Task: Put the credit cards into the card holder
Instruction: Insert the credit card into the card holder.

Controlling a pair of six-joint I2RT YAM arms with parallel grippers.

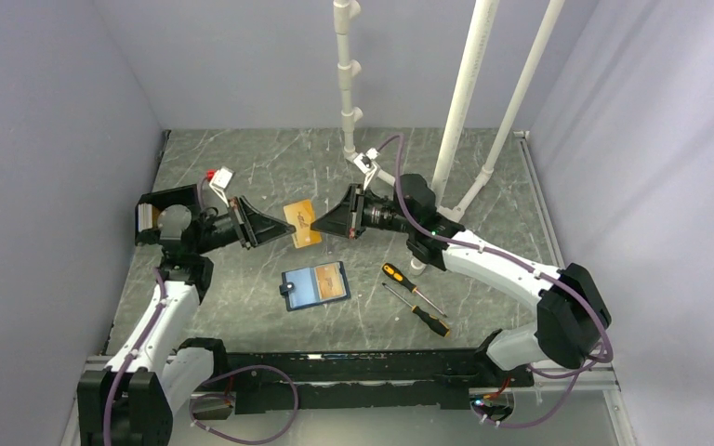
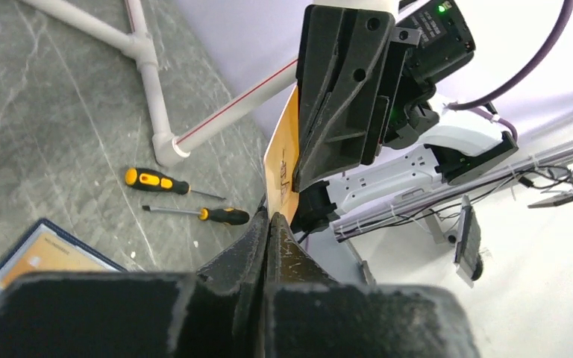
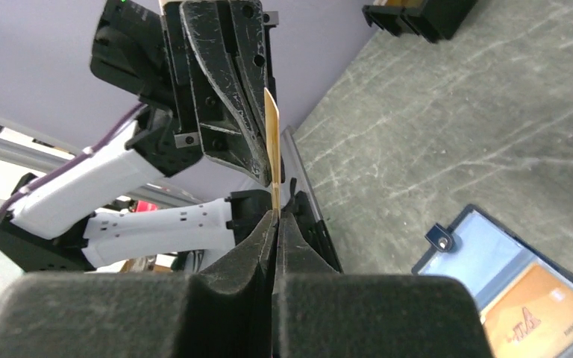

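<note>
Spanning the gap between both claws, one credit card (image 1: 299, 213) is held in the air above the middle of the table (image 1: 242, 167). It is pinched from the left by the left gripper (image 1: 290, 231) and from the right by the right gripper (image 1: 321, 225). Both pairs of jaws are clenched on its faces, as is seen edge-on in the right wrist view. In the top view the orange face is turned partly upward. The long axis is laid roughly across the line joining the two claws, from far-left to near-right.

The card holder (image 1: 316, 285) is laid open and flat on the table, nearer the arm bases than the held card, with its clasp tab (image 1: 285, 290) to the left. A second card (image 1: 334, 282) is seated in its right half. Table surface is shown on all four sides of the holder, which is kept apart from both claws.

Two screwdrivers (image 1: 413, 287) are laid near the holder's right edge, not touching it. White pipes (image 1: 465, 102) are stood behind the right gripper.
</note>
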